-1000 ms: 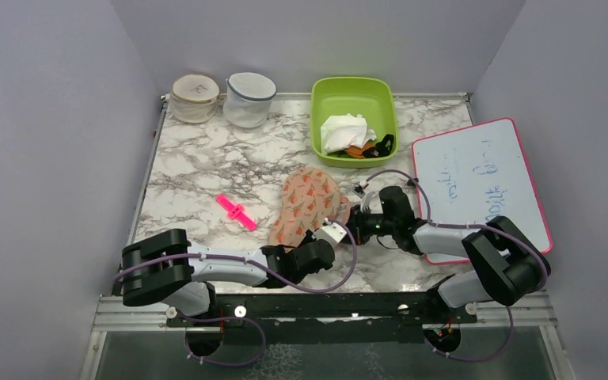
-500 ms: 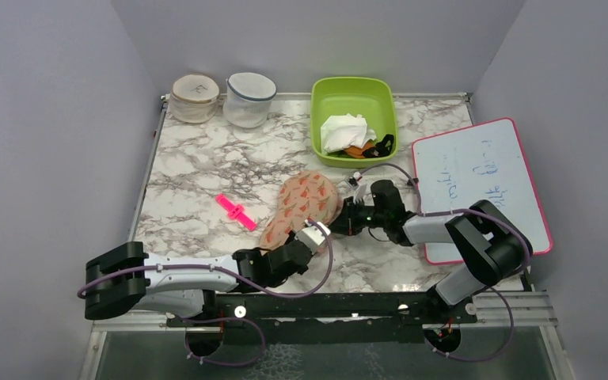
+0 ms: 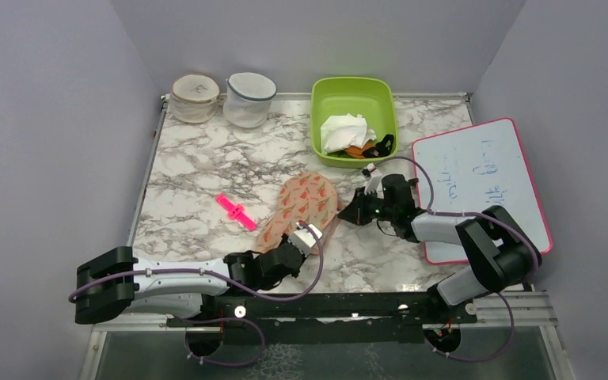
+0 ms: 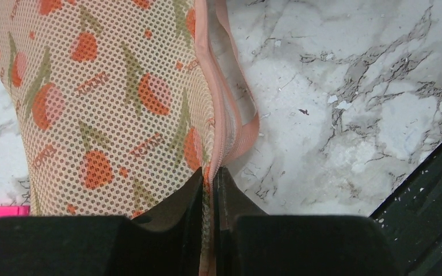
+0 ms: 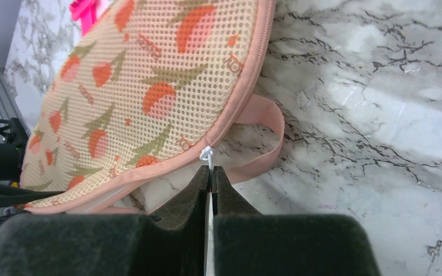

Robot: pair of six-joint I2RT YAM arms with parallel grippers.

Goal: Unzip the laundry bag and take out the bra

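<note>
- White-and-grey marble table top [image 3: 198, 158] fills the top view, with pale walls on three sides.
- At the far left corner, two round mesh tubs stand side by side: a beige tub [image 3: 195, 96] and a white tub with a dark rim [image 3: 250, 99].
- A bright pink plastic clip [image 3: 236, 211] lies flat on the marble left of centre, apart from everything else.
- The left gripper [image 3: 305, 236] reaches in low from the near left edge. In its wrist view, the black jaws [image 4: 210, 175] are clenched tight on the near end of the bag's pink zip edging.
- The peach mesh laundry bag [image 3: 305, 206], printed with small orange-red motifs, lies flat in the middle of the table between the two grippers. Its length runs from near-left to far-right. A pink fabric loop [image 4: 247, 123] at its right edge rests on the marble.
- The right gripper [image 3: 348, 215] sits at the bag's right edge. In its wrist view, the jaws [image 5: 210, 172] are pinched together on the small white zip pull [image 5: 207, 154].
- A lime green plastic tub [image 3: 352, 99] stands at the back centre. It holds a crumpled white cloth [image 3: 344, 131] and a small black-and-orange garment [image 3: 372, 149].
- A whiteboard with a pink frame [image 3: 483, 182] and faint writing lies flat on the right, with the right arm crossing its near-left corner.
</note>
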